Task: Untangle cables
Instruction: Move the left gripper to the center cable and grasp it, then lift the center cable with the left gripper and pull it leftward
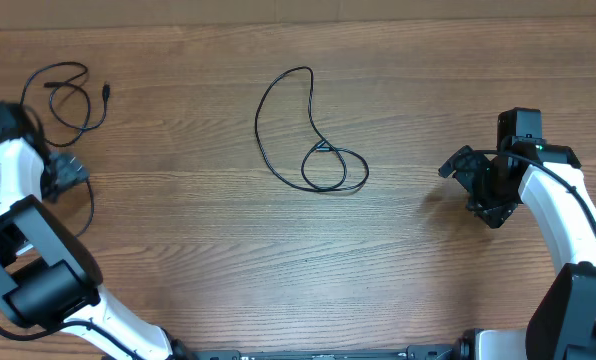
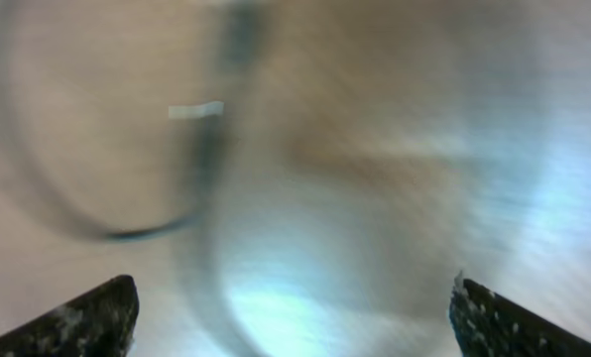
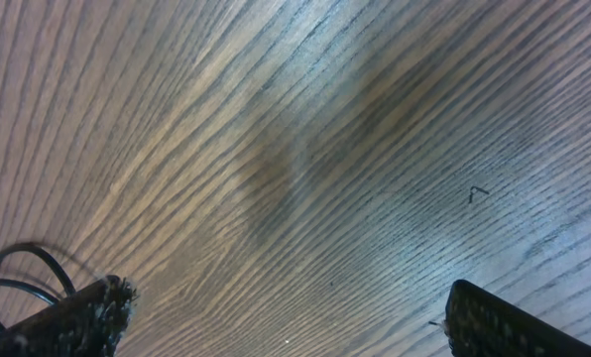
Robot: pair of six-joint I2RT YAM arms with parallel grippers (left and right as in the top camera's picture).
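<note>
on the table (image 1: 178,250), a looped cable (image 1: 323,147) lies centre, a second cable (image 1: 108,92) far left.

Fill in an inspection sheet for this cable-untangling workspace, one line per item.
surface: wooden table, bare grain, no spills
job's things: looped cable at centre, crossing itself; second cable in loose loops near the left arm
clutter: tiny dark mark on the wood
grippers: left gripper open, its view blurred; right gripper open, empty, over bare wood
cables: arm wiring beside the right gripper
surroundings: pale strip beyond the far edge, unclear
</note>
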